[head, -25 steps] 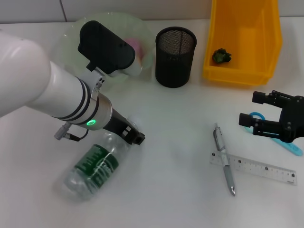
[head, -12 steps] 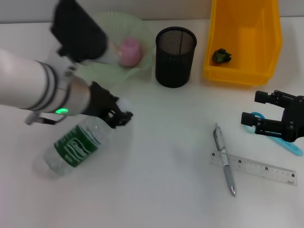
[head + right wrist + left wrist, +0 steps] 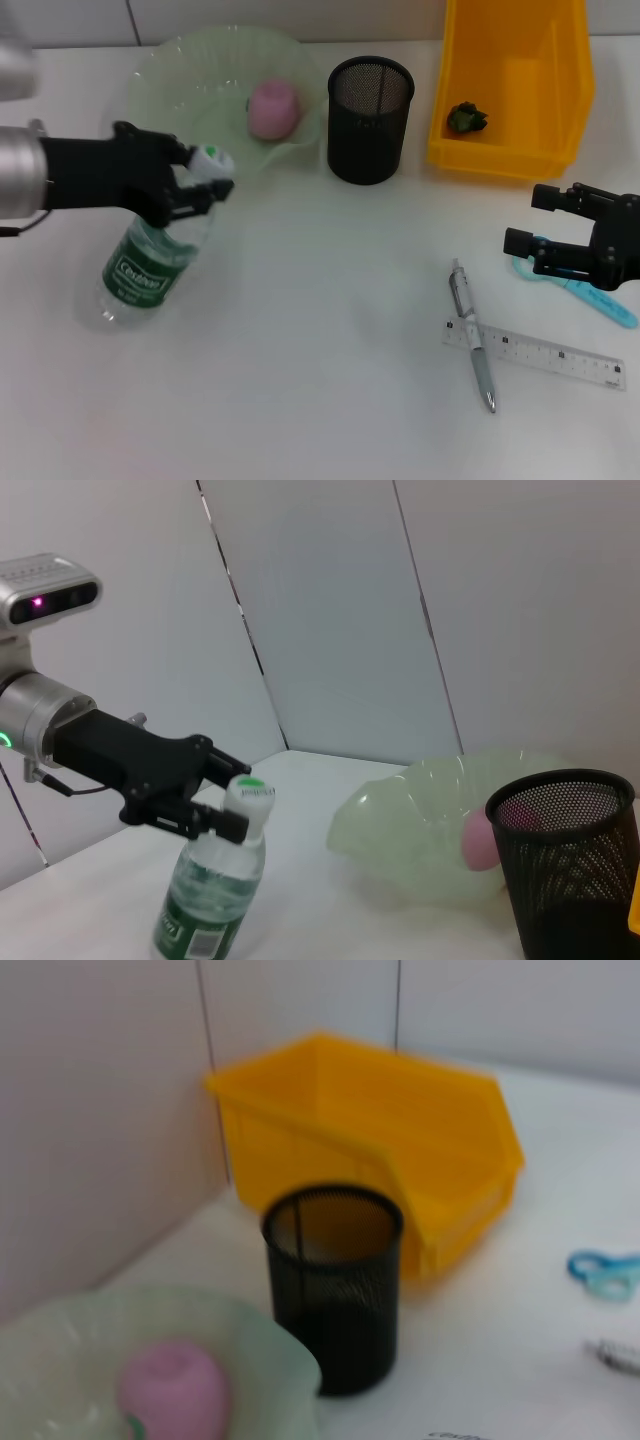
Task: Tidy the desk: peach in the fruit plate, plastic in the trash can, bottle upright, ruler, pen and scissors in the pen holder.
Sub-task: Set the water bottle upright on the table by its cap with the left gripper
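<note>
So on the far left, the left tool [image 3: 198, 178] is pinching the neck of the bottle [image 3: 150, 262] just under its white cap, fingers clamped on both sides. The bottle is still tilted, being raised upright on the bench [image 3: 330, 350], just in front of the fruit plate [image 3: 165, 70]. Half a second ago it was tilted further over with the arm above it; a second ago it was lying flat. Its green label has white writing, can't make out the word though.

The pink peach [image 3: 274, 108] sits in the fruit plate, same as before. Next to the plate is the black mesh pen holder [image 3: 370, 118], then the yellow trash can [image 3: 512, 85] with a dark crumpled bit of plastic [image 3: 466, 117] inside.

Further right and nearer the front, the pen [image 3: 472, 335] lies across one end of the ruler [image 3: 545, 354] on the bench. The ruler has tick marks, too small to read.

Far right, the right tool [image 3: 522, 251] hovers with its fingers spread apart, holding nothing, right over the blue scissors [image 3: 590, 293]. It has barely shifted since the earlier frames.
</note>
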`<state>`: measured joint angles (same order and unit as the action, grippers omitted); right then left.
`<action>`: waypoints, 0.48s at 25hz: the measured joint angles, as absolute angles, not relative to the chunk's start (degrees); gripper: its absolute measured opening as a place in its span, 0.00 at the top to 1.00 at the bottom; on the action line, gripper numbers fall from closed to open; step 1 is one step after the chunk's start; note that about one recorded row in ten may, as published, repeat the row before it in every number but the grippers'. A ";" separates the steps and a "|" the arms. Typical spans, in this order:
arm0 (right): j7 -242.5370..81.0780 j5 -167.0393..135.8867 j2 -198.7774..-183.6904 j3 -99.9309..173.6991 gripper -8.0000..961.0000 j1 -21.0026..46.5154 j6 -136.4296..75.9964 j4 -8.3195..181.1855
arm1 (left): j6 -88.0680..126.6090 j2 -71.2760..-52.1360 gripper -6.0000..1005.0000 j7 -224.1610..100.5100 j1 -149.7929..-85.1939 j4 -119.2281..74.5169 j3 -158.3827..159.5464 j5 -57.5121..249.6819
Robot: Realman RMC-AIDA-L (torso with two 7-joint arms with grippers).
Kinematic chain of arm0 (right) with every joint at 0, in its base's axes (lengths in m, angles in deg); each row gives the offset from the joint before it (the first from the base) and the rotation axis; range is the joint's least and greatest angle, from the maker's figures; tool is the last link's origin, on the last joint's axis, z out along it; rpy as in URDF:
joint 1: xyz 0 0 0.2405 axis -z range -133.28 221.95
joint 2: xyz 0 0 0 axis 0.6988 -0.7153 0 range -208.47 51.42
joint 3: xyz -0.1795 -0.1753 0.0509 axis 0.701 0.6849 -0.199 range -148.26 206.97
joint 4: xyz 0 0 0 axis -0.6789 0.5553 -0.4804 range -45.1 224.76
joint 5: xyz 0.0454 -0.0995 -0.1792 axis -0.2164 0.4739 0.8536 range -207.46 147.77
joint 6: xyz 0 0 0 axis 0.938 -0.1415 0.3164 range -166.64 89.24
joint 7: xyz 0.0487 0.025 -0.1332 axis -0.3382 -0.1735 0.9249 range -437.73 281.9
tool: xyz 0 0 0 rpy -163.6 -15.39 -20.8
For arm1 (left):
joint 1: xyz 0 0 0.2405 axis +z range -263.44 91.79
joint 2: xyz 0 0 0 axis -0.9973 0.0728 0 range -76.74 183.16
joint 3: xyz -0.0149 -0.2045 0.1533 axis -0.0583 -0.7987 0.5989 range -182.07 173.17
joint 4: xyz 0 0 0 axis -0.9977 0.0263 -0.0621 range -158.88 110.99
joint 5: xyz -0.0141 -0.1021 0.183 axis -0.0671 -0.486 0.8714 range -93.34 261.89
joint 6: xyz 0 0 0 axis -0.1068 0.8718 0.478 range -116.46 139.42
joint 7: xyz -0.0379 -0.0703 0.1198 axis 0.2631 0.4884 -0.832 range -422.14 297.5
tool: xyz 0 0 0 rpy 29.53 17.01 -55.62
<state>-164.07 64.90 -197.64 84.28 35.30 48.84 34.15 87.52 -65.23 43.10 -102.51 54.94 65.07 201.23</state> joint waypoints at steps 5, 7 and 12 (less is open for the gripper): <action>-164.16 64.95 -197.62 84.29 0.14 34.84 48.84 34.17 | 91.60 -65.11 0.52 29.87 -103.32 45.47 54.93 192.58; -164.19 64.96 -197.62 84.29 0.14 34.71 48.87 34.19 | 92.65 -65.10 0.52 26.04 -103.37 43.01 52.82 189.86; -164.22 64.99 -197.61 84.29 0.14 34.65 48.93 34.20 | 93.58 -65.04 0.51 21.22 -103.45 38.55 50.14 186.44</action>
